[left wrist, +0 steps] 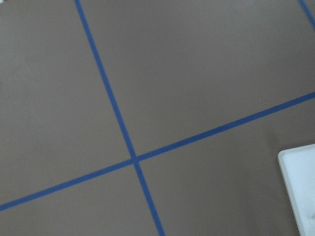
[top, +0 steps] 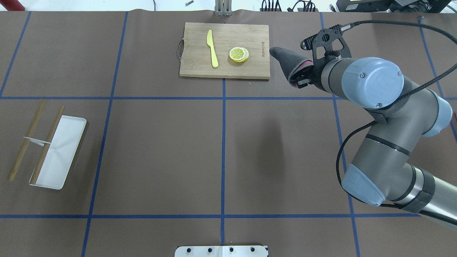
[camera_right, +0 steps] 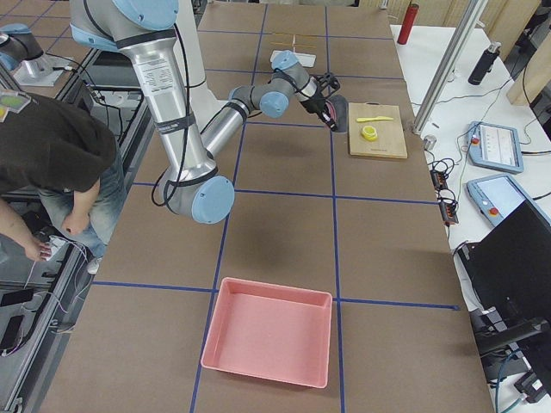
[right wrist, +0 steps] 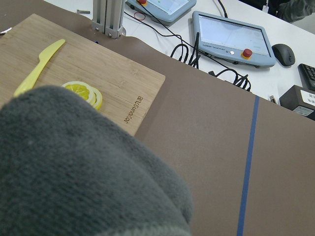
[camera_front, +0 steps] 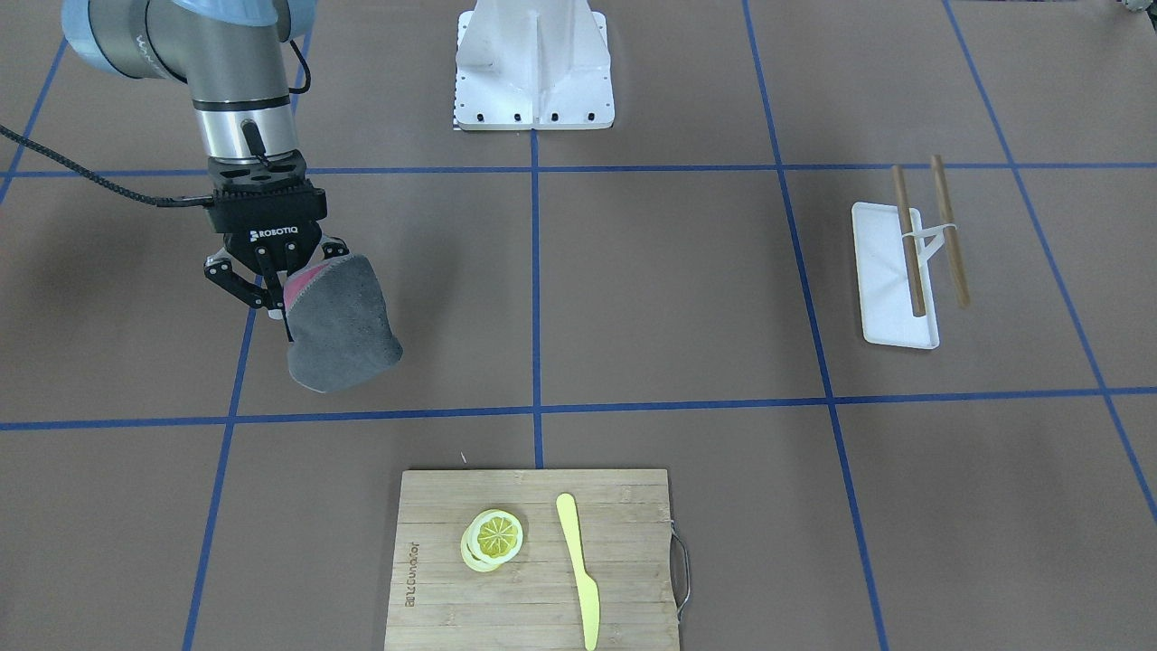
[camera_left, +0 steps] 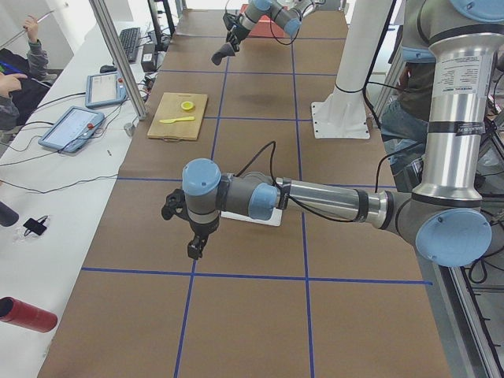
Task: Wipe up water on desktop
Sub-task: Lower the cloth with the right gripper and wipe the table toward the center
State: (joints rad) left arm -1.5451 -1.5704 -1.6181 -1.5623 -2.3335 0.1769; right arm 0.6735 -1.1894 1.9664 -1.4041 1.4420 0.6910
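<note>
My right gripper (camera_front: 271, 294) is shut on a grey cloth (camera_front: 339, 325) with a pink lining, held in the air above the brown desktop (camera_front: 678, 298). In the overhead view the cloth (top: 289, 60) hangs just right of the cutting board, with the right gripper (top: 302, 77) at its right edge. The cloth (right wrist: 74, 167) fills the lower left of the right wrist view. No water shows in any view. My left gripper (camera_left: 195, 248) appears only in the exterior left view, low over the desktop (camera_left: 260, 307); I cannot tell whether it is open or shut.
A bamboo cutting board (top: 192, 67) carries lemon slices (top: 238, 54) and a yellow knife (top: 212, 48). A white tray (top: 68, 142) with chopsticks (top: 26, 139) lies at the left. A pink bin (camera_right: 271, 331) sits at the right end. Tablets (right wrist: 231, 34) and cables lie past the far edge; a person (camera_right: 52, 146) stands beside the robot.
</note>
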